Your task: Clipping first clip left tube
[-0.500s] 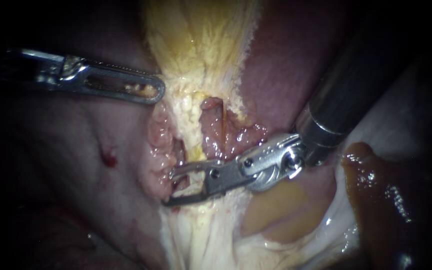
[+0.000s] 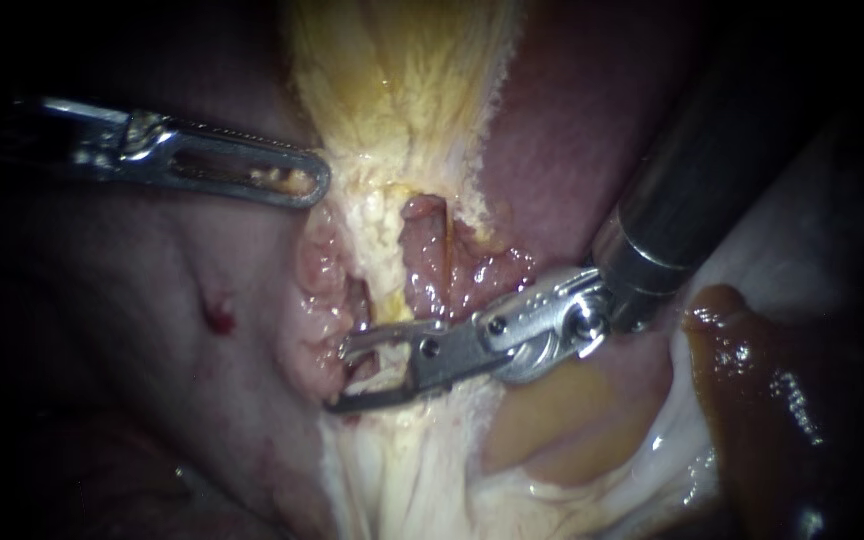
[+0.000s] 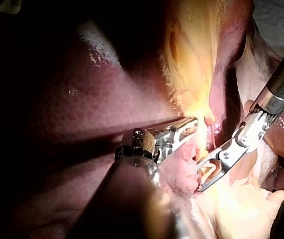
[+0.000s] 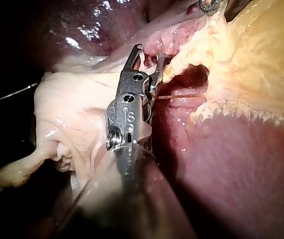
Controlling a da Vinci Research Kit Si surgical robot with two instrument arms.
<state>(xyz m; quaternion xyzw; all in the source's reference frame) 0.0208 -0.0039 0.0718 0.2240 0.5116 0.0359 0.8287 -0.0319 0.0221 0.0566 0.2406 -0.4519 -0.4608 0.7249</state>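
While nothing has shifted against the tissue over the last half second, the right instrument (image 2: 340, 376) reaches in from the upper right with its jaws spread. One jaw sits above and one below the lower end of the left tube (image 2: 320, 275), a pale, yellowish strand running down from the pale fatty tissue (image 2: 392, 100). The jaws stand apart and do not pinch it. The left instrument (image 2: 314, 186) comes in from the left, well above those jaws. Its slotted jaws are pressed together on the edge of the pale fatty tissue, a bit of which shows through the slot. A second, thin orange-brown tube (image 2: 430, 262) lies just right of the first, with dark red liver (image 2: 572, 130) beyond.
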